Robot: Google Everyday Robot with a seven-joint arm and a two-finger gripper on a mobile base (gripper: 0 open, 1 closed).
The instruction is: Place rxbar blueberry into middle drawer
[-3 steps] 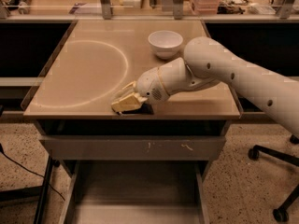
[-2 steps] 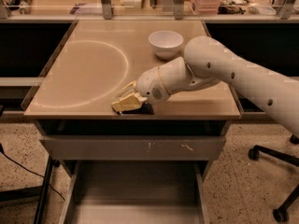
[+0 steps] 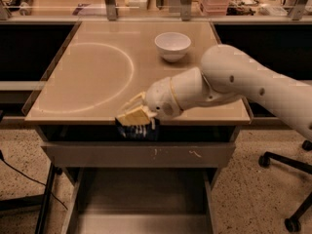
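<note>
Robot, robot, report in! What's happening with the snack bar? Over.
Gripper at front edge of table, jaws shut on snack bar. Drawer open below. Nothing in the way.

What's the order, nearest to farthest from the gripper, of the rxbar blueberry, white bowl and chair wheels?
Gripper at the table's front edge.
1. rxbar blueberry, in its grip.
2. white bowl, back of table.
3. chair wheels, floor at right.

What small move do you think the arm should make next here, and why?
Probably lower and come forward a little. The gripper holds the rxbar blueberry at the front edge of the table, above the grey drawer front, while the open middle drawer lies lower and nearer the camera.
</note>
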